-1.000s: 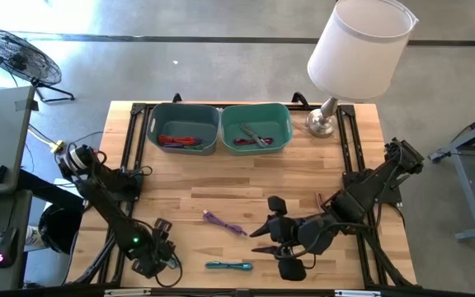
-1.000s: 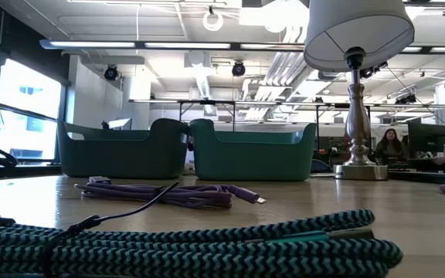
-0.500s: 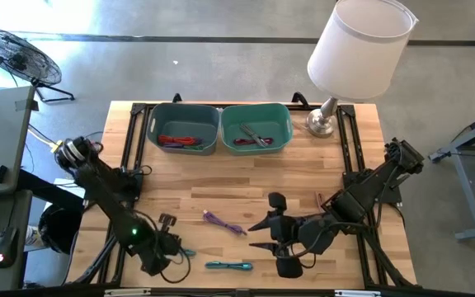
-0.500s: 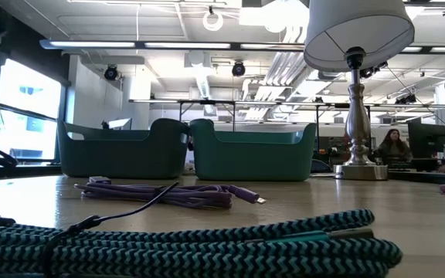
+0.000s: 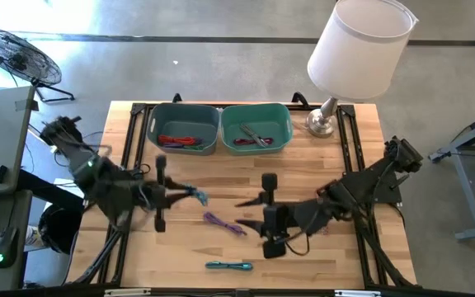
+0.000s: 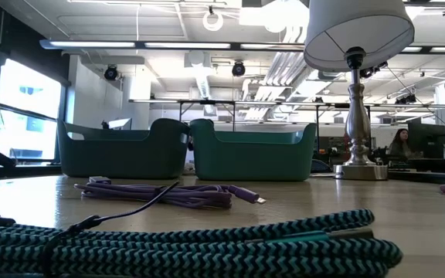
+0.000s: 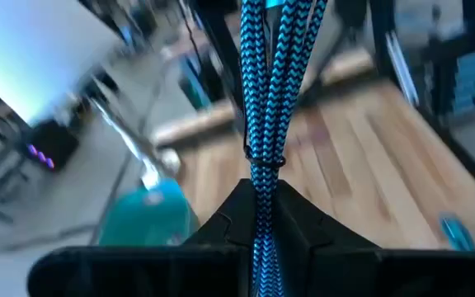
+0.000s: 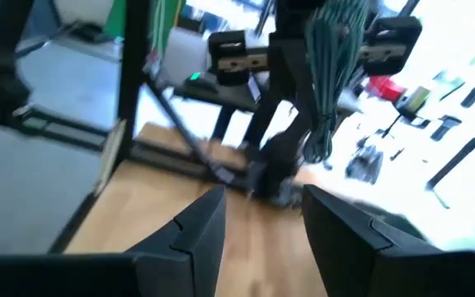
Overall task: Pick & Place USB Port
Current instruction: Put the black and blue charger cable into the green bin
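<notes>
- Blue cable (image 5: 195, 195): high view, clamped in the left gripper (image 5: 174, 195), raised over the table's (image 5: 320, 157) left-centre. Purple cable (image 5: 223, 222) lies mid-table; teal cable (image 5: 228, 265) near edge. Right gripper (image 5: 250, 214) part open, empty, right of purple cable.
- Low view: teal cable (image 6: 207, 243) nearest; bins (image 6: 184, 150) and lamp (image 6: 356, 85) far.
- Left wrist view: fingers (image 7: 303, 227) pinch the blue cable (image 7: 266, 99).
- Right wrist view: fingers (image 8: 349, 227) apart.

right gripper (image 8: 258, 219): two dark fingers (image 8: 195, 231) spread, nothing between them | table (image 8: 138, 219): light wood, bare in front of the fingers | left arm (image 8: 291, 91): farther off, blurred, a bundled cable (image 8: 330, 58) hanging from its gripper | black frame post (image 8: 134, 74): upright by the table edge
</notes>
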Robot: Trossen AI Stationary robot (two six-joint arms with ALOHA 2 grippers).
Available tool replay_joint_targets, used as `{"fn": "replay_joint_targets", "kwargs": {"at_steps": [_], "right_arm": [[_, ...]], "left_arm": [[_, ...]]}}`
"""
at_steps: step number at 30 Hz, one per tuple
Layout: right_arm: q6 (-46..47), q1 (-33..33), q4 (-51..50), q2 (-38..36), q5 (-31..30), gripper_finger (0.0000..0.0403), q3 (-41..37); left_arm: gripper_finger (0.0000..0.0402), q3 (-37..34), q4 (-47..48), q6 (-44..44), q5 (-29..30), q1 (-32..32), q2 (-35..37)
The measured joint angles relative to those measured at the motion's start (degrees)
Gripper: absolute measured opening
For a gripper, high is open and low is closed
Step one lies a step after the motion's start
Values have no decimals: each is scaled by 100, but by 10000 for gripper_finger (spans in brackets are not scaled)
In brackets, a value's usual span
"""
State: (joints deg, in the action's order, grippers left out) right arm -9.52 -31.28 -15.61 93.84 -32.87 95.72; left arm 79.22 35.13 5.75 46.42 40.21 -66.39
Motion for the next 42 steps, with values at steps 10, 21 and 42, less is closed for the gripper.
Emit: {"fn": "replay_joint_targets", "kwargs": {"at_steps": [10, 21, 42], "right_arm": [[-747, 840, 881, -9, 864, 154, 0], [-723, 1365, 928, -11, 1835, 153, 0], [-1036, 2041, 950, -42, 2496, 153, 7]], "left_arm": [[18, -71, -1287, 1093, -1581, -1021, 64], [17, -72, -1264, 1241, -2631, -1855, -21], [13, -72, -1567, 1336, -3235, -2536, -20]]}}
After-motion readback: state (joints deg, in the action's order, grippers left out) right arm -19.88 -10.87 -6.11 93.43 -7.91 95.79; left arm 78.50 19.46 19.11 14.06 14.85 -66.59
